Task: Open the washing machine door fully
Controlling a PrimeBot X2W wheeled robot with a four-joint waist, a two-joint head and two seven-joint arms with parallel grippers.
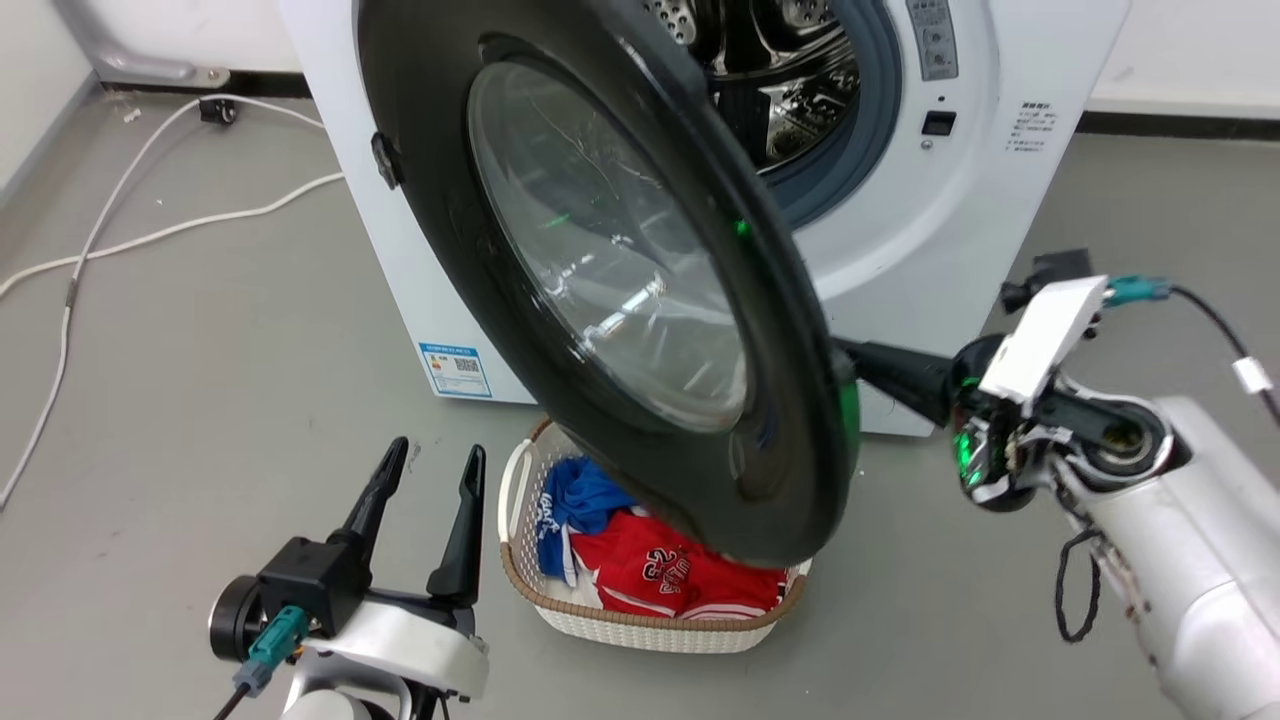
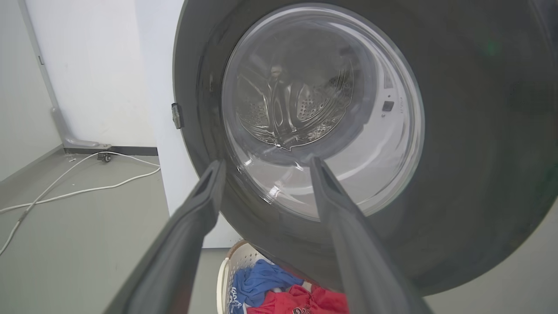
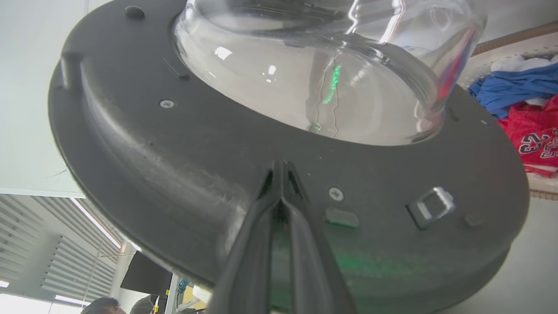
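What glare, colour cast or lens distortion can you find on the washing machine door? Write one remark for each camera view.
Head view: streaky white reflections cross the glass of the washing machine door, and green light tints its rim by the right hand. Left wrist view: the wide-angle lens makes the left hand loom large. Right wrist view: a green streak and bright highlights sit in the glass.

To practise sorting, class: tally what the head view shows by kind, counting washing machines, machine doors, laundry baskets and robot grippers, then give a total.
washing machine: 1
washing machine door: 1
laundry basket: 1
grippers, left gripper and right gripper: 2
Total: 5
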